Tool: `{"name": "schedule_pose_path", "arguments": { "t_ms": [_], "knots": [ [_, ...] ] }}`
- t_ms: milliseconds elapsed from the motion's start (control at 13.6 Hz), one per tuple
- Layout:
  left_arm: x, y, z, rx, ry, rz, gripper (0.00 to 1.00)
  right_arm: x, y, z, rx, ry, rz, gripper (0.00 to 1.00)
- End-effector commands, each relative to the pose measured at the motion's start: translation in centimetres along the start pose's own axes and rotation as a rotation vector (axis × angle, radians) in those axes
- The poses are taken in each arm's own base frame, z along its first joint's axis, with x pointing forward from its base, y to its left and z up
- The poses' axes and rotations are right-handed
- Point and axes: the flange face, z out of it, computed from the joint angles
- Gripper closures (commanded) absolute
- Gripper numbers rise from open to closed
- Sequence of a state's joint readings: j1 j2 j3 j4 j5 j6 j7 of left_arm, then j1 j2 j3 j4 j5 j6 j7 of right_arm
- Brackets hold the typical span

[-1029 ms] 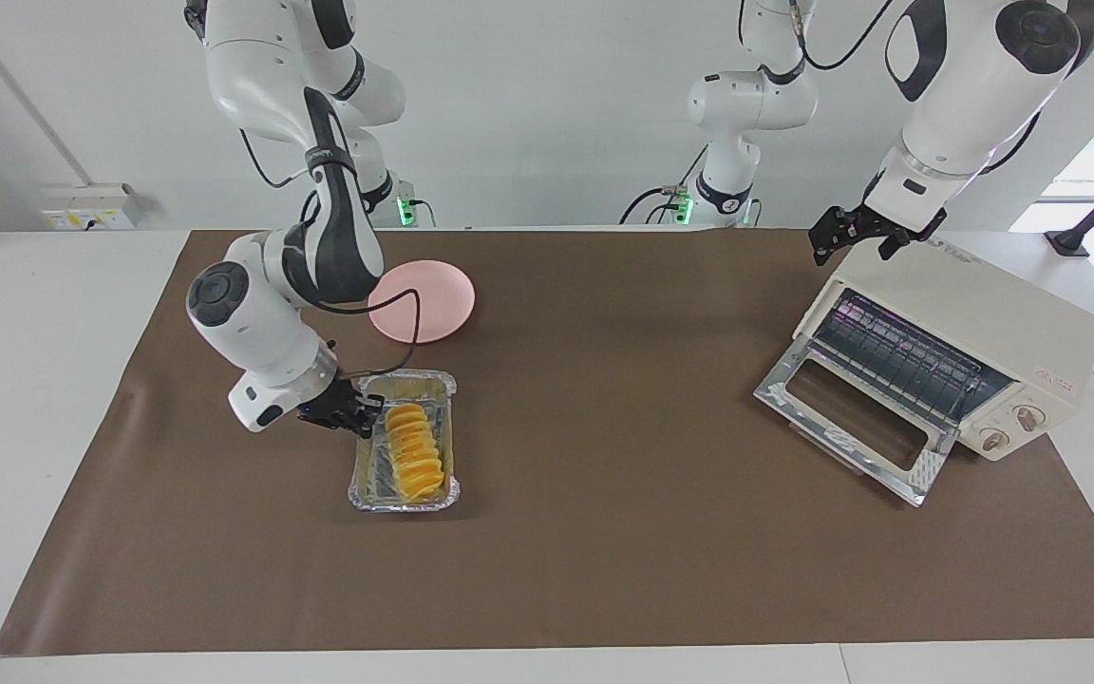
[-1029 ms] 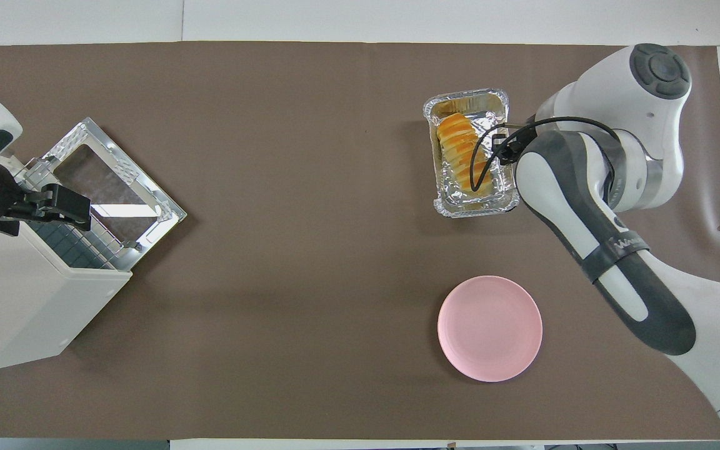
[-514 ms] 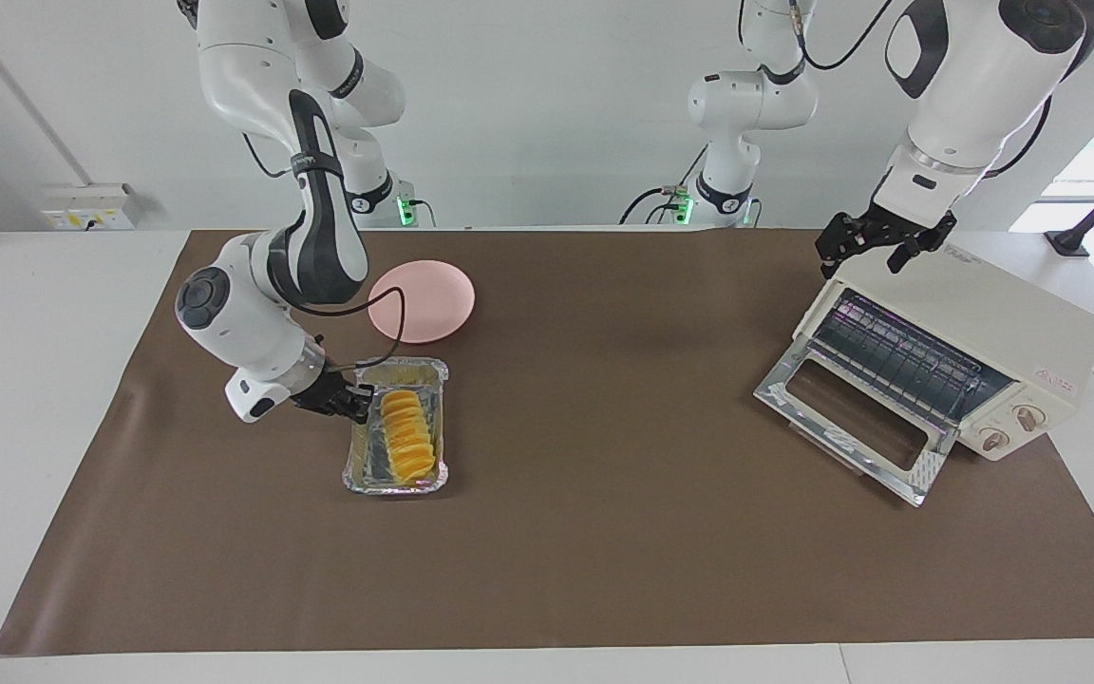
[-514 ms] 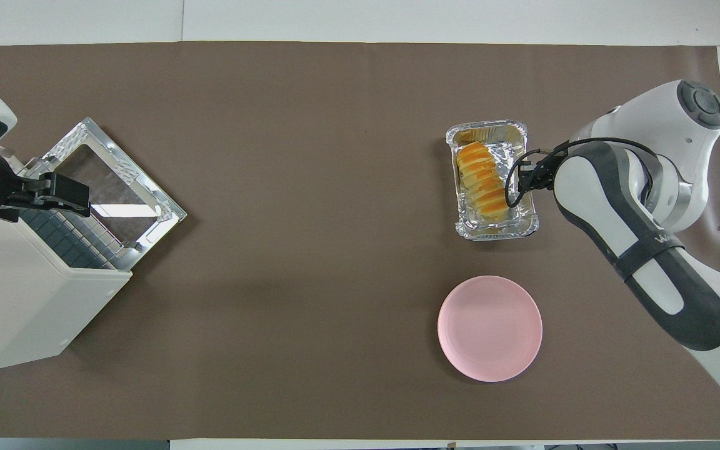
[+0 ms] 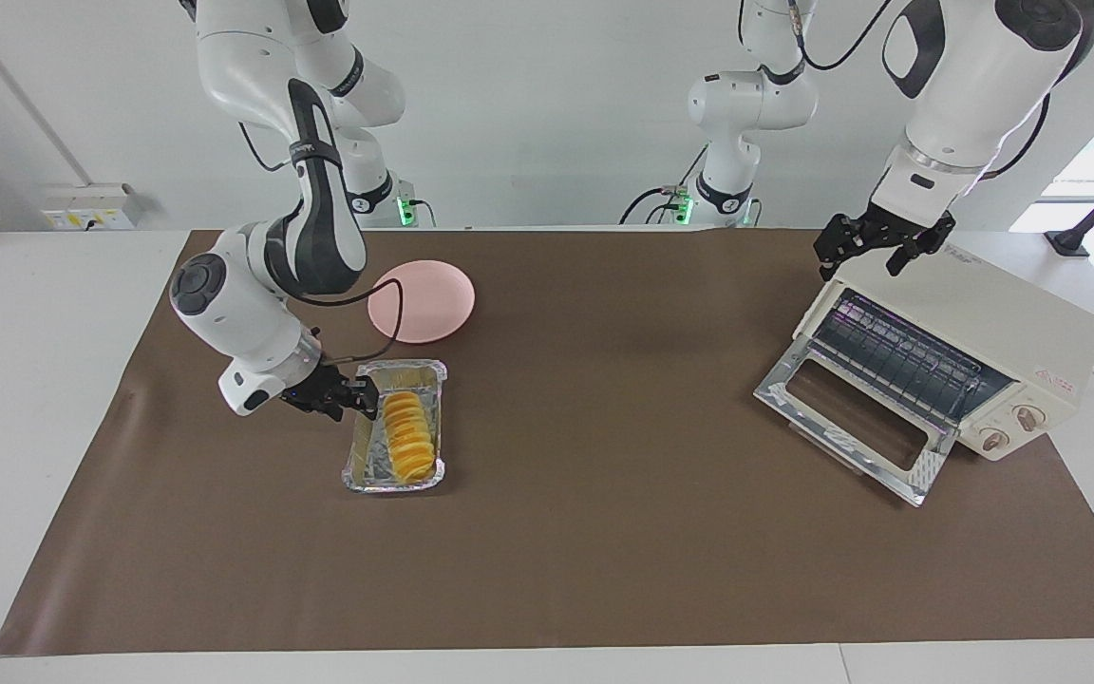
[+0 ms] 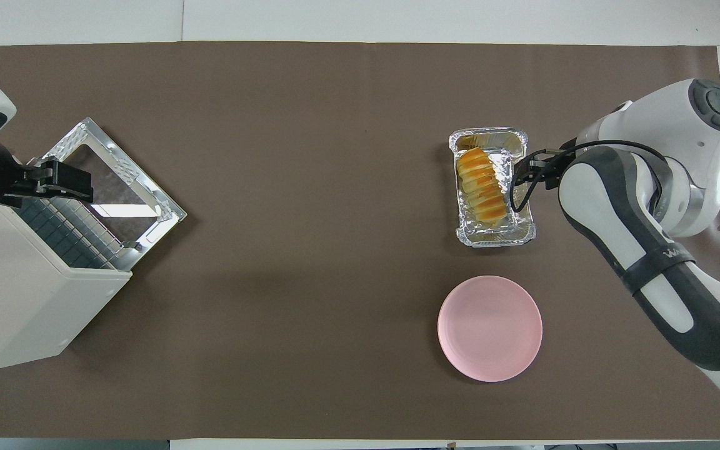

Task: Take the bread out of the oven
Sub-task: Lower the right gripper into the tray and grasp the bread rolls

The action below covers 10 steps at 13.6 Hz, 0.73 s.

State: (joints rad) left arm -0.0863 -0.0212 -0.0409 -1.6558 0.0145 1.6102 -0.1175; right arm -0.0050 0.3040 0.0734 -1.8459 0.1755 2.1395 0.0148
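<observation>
The bread (image 5: 409,435) lies in a crinkled foil tray (image 5: 364,465) on the brown mat (image 5: 604,570), already out of the oven (image 5: 1003,332) and well apart from it, toward the right arm's end of the table. In the facing view the right gripper (image 5: 364,393) sits at the tray's 10 o'clock, right at the rim of its long wall; I cannot tell whether its fingers grip the foil or have let go. At the tray's 12 o'clock in that view, nearer the robots, rests the pink plate (image 5: 424,299), just apart. The oven, at 3 o'clock from the tray, has its glass door (image 5: 851,418) dropped open and its wire rack (image 5: 898,356) bare. The left gripper (image 5: 875,249) hovers over the oven's top corner with jaws spread wide, holding nothing, and waits. The risk from here, as I judge it: thin foil buckles easily, so if the fingers snag the rim while drawing away, the tray could tip or skid and roll the loaf out onto the mat.
</observation>
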Motion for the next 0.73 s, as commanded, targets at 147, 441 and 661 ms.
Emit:
{"name": "schedule_pose_path", "arguments": {
  "t_ms": [147,441,661],
  "knots": [
    [0.2,0.2,0.0,-0.009,0.007,0.011,0.00,0.4,-7.1,-1.5,-0.099,0.069,-0.180,0.00],
    [0.2,0.2,0.0,-0.009,0.007,0.013,0.00,0.2,-8.3,1.7,-0.098,0.060,-0.204,0.00],
    [0.1,0.4,0.0,-0.011,0.006,0.016,0.00,-0.5,-8.1,4.2,-0.094,0.064,-0.172,0.00]
  ]
}}
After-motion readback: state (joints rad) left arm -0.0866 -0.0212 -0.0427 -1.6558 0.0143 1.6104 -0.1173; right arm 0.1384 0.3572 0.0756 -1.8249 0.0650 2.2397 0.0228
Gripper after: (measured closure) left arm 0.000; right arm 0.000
